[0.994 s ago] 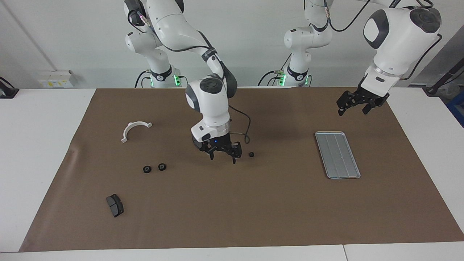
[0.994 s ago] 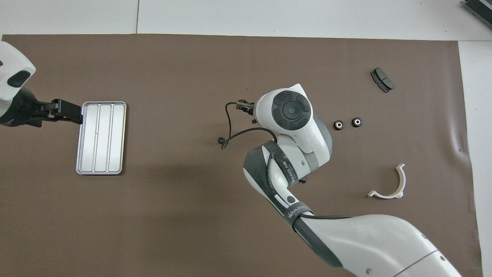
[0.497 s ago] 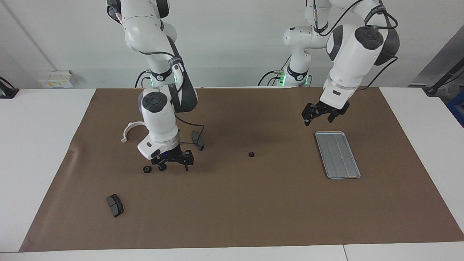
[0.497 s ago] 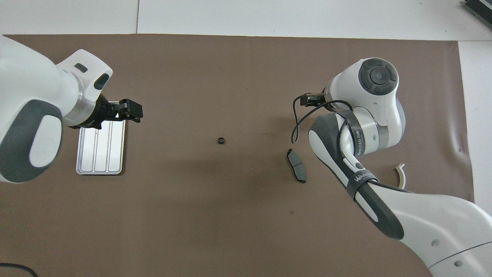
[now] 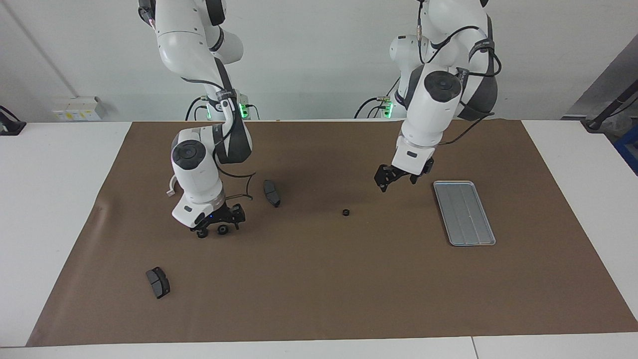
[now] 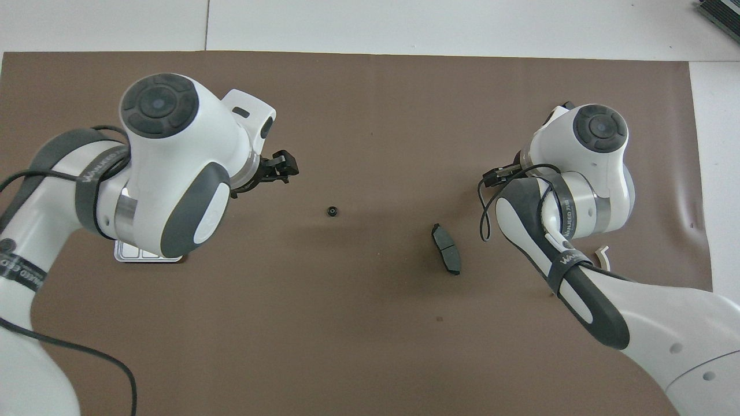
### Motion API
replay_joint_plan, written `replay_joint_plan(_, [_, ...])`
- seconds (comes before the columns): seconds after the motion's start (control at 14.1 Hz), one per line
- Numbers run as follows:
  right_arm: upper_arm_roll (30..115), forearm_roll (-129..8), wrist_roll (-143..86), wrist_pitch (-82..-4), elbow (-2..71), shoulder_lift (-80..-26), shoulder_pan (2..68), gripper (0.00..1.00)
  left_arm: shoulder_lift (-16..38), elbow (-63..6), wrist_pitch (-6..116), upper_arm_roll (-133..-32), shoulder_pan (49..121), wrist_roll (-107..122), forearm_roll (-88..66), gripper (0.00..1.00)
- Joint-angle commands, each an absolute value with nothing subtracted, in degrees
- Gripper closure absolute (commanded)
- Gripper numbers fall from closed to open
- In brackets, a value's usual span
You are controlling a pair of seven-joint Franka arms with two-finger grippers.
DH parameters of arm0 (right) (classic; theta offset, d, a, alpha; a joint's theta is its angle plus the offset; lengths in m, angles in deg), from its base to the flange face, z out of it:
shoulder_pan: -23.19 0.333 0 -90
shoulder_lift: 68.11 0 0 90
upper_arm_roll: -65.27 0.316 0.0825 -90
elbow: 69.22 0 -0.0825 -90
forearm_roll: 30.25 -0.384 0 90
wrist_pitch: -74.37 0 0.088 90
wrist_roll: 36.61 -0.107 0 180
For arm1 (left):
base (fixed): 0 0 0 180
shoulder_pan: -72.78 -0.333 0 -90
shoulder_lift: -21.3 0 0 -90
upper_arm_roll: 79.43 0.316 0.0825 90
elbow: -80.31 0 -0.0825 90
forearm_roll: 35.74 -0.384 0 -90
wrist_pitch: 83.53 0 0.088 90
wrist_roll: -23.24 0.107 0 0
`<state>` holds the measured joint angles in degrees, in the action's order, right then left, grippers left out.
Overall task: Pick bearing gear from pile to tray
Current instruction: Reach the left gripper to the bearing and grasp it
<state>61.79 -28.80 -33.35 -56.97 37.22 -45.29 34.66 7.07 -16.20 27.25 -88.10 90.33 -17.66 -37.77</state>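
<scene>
Bearing gears [image 5: 223,230] loose on the tabletop [image 5: 60,199], none in the tray [image 5: 463,212] yet.
From the right arm's end: dark pad [image 5: 158,282] lying alone; right gripper [image 5: 218,223] low over a pair [image 5: 202,233] of the black rings, fingers spread, nothing gripped; second pad [image 5: 271,193]; lone ring [image 5: 345,212] mid-mat [image 5: 349,289]; left gripper [image 5: 396,178] hanging between that ring and the tray, fingers apart, empty. Probably light, rigid, smooth, quick to roll or skid; best pinched across the outer rim, straight down.
</scene>
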Motion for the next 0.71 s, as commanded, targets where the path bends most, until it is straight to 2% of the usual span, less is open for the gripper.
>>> replay_joint_plan(0.0, [62.81,-28.32,-31.25,-58.61,40.90,-47.37,33.03,0.00,-0.40,-10.66,30.00,-87.17,94.57,-25.60,-40.13,0.00])
replay_joint_plan(0.36, [62.90,-28.41,-31.60,-58.26,42.75,-47.99,33.73,0.03,-3.57,-12.59,39.42,-87.17,97.73,-31.07,-40.92,0.02])
replay_joint_plan(0.5, [62.90,-28.41,-31.69,-58.17,43.02,-47.99,33.82,0.13,-4.28,-13.81,41.96,-87.17,98.27,-31.86,-40.92,0.03])
replay_joint_plan(0.64, [62.90,-28.41,-31.60,-58.17,43.63,-48.34,33.82,0.29,-4.37,-16.01,43.38,-87.17,99.23,-31.95,-41.01,0.04])
